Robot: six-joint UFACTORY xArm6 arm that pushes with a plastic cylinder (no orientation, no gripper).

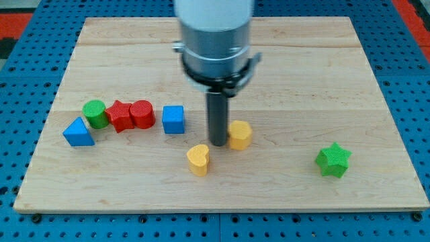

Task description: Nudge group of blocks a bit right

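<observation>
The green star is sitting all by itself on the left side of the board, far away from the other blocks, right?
Not quite. The green star does sit by itself, far from the other blocks, but the camera view shows it on the view's right side of the board, not the left. My tip is near the middle, right beside a yellow block.

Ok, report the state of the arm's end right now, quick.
No gripper: my tip holds nothing, resting on the wooden board, apparently touching the left side of the yellow rounded block, right of the blue cube.
</observation>
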